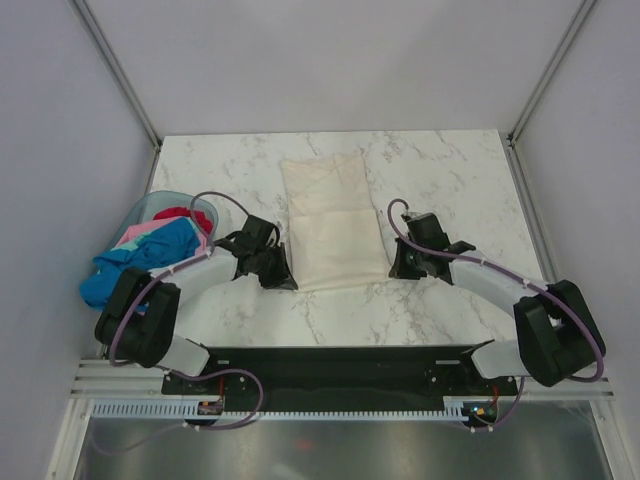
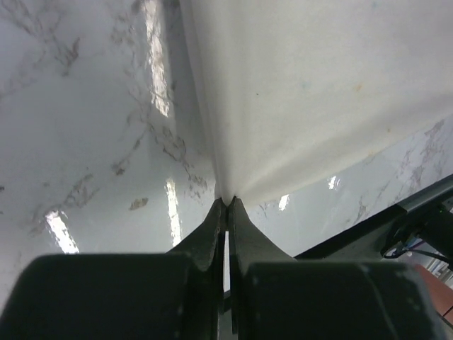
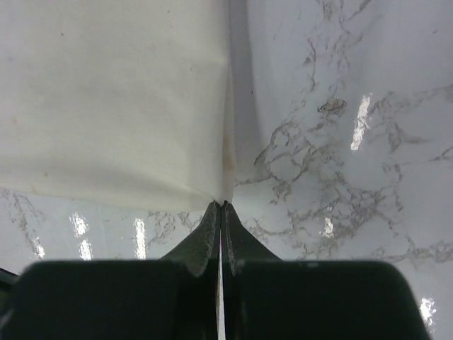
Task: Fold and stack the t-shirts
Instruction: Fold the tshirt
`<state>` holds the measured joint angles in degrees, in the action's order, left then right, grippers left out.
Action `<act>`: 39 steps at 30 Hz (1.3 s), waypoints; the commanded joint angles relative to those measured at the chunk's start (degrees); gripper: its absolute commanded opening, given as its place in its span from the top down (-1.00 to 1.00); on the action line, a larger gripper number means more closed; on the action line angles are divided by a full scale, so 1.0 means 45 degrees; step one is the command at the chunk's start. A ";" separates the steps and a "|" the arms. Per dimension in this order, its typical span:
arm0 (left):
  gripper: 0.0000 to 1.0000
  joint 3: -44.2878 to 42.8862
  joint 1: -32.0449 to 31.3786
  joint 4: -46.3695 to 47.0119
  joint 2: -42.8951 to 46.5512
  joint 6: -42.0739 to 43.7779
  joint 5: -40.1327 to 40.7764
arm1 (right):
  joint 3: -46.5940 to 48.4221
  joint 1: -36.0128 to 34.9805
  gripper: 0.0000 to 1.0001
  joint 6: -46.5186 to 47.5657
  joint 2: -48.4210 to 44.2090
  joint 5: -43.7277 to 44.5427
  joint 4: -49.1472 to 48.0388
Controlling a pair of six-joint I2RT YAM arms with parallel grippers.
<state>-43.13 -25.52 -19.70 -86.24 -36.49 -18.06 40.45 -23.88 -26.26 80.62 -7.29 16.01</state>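
Note:
A cream-white t-shirt (image 1: 328,222) lies folded into a long strip down the middle of the marble table. My left gripper (image 1: 283,272) is shut on the shirt's near left corner; in the left wrist view the cloth (image 2: 311,92) fans out from the pinched tips of the gripper (image 2: 228,201). My right gripper (image 1: 396,264) is shut on the near right corner, and the right wrist view shows the cloth (image 3: 113,99) rising from the closed tips of that gripper (image 3: 222,205). More t-shirts, bright blue (image 1: 140,258), pink and red, are heaped at the left.
A pale blue plastic basket (image 1: 158,205) holds the coloured heap at the table's left edge, some blue cloth spilling over its near side. Grey walls with metal posts enclose the table on three sides. The black base rail (image 1: 330,362) runs along the near edge.

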 commanded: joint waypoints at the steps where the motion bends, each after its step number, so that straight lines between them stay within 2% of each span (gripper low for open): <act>1: 0.95 0.0676 -0.0285 -0.0542 0.1696 -0.0600 0.0635 | -0.0315 -0.0084 1.00 -0.0473 -0.1194 0.0994 0.0834; 12: 0.95 0.2377 -0.1712 -0.1069 0.4415 -0.2026 0.0772 | -0.1801 -0.1354 1.00 -0.1762 -0.3753 0.1287 0.1459; 18: 0.95 0.2087 -0.1946 -0.2475 0.6679 -0.2866 0.1143 | -0.1021 -0.1432 1.00 -0.1470 -0.5550 0.1327 0.2670; 22: 0.95 0.1189 -0.1947 -0.2613 0.6801 -0.2849 0.0851 | -0.0298 -0.1432 1.00 -0.1196 -0.6040 0.1307 0.3141; 30: 0.95 -0.1776 -0.1577 -0.3004 0.4947 -0.2380 0.1319 | 0.2610 -0.1432 1.00 0.0188 -0.4734 0.2264 0.3415; 39: 0.95 -0.5448 0.0705 -0.3531 0.2272 -0.1208 0.1183 | 0.7512 -0.0964 1.00 0.1791 -0.0208 0.2187 0.3278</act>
<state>-61.52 -25.69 -34.72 -73.58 -45.34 -13.34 67.77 -29.41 -22.35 74.17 1.96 31.97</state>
